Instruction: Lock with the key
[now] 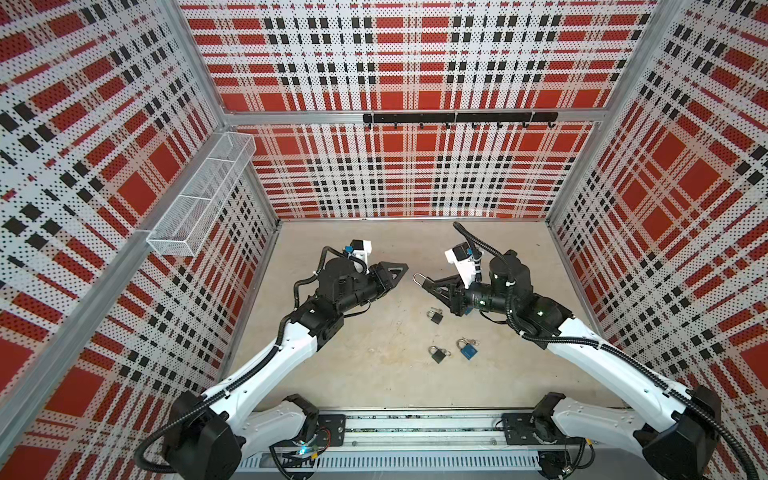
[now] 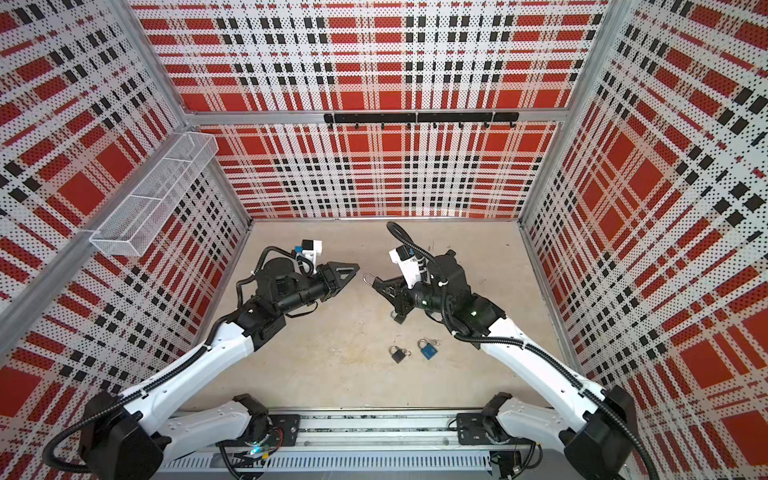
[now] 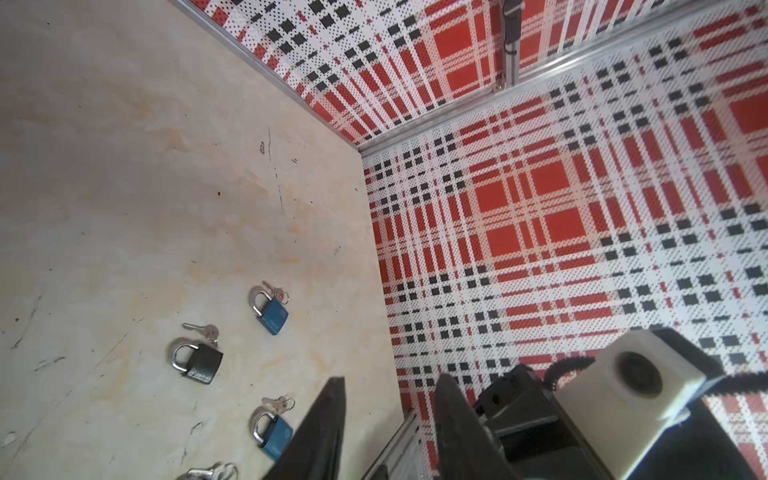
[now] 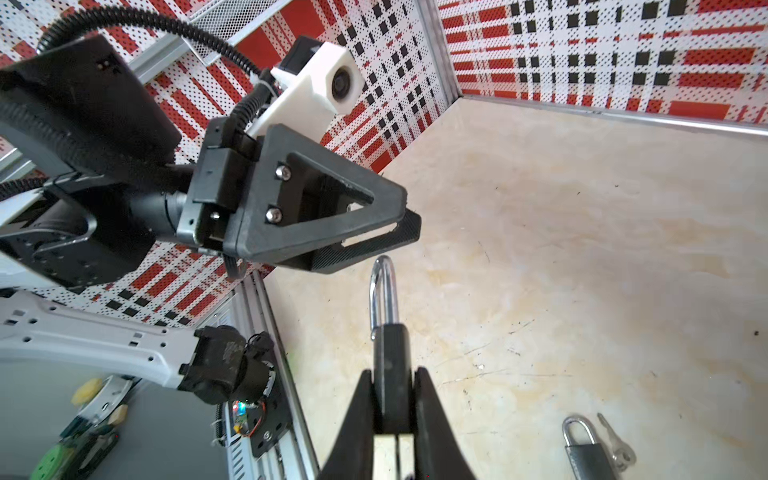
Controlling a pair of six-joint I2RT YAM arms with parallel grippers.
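Observation:
My right gripper (image 1: 430, 286) (image 4: 392, 374) is shut on the body of a black padlock (image 4: 390, 353) held above the table. The padlock's silver shackle (image 4: 384, 291) (image 1: 417, 277) points at my left gripper. The padlock's lower end is hidden between the fingers, and no key shows on it. My left gripper (image 1: 401, 272) (image 3: 390, 380) hangs a short way off from the shackle, open, with nothing between its fingers. In the right wrist view the left gripper (image 4: 409, 226) is just beyond the shackle's tip, apart from it. Small silver keys (image 3: 205, 330) lie on the table.
Several more padlocks lie on the beige table, each with keys beside it: a black one (image 1: 439, 354) (image 3: 199, 361), a blue one (image 1: 468, 350) (image 3: 272, 313), another blue one (image 3: 274, 432) and a dark one (image 1: 436, 316) (image 4: 588, 453). Plaid walls close in three sides. A wire basket (image 1: 199, 195) hangs on the left wall.

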